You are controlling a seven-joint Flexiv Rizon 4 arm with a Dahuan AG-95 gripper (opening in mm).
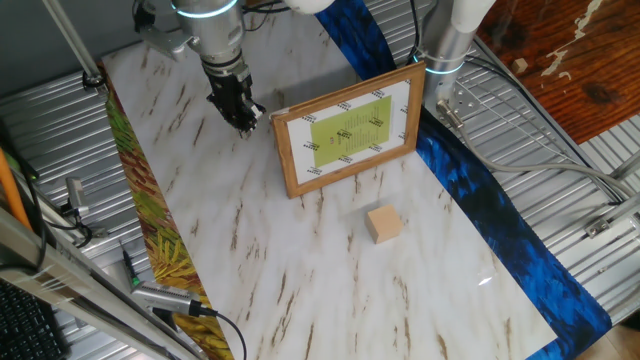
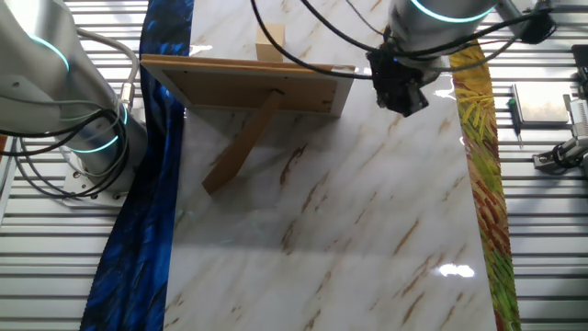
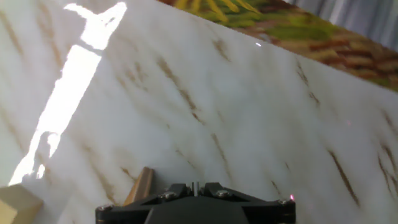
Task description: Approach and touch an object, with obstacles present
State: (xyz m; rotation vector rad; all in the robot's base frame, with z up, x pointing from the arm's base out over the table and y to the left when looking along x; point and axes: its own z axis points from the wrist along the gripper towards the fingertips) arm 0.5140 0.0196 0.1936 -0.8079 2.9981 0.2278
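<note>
The small tan wooden cube [image 1: 384,224] sits on the marble table in front of the framed picture. In the other fixed view only its top [image 2: 270,43] shows behind the frame. The picture frame [image 1: 348,130] stands upright on its rear prop [image 2: 241,147], with a brown border and a yellow-green panel. My gripper [image 1: 243,122] hangs well above the table beside the frame's left end, far from the cube. Its jaws are shut and empty. It also shows in the other fixed view [image 2: 401,92] and in the hand view [image 3: 194,185].
A blue cloth strip [image 1: 500,225] runs along one side of the table and a yellow-green patterned strip [image 1: 150,225] along the other. My own base [image 2: 87,138] stands beyond the blue strip. In the hand view a brown wooden edge [image 3: 140,185] lies beside the fingers.
</note>
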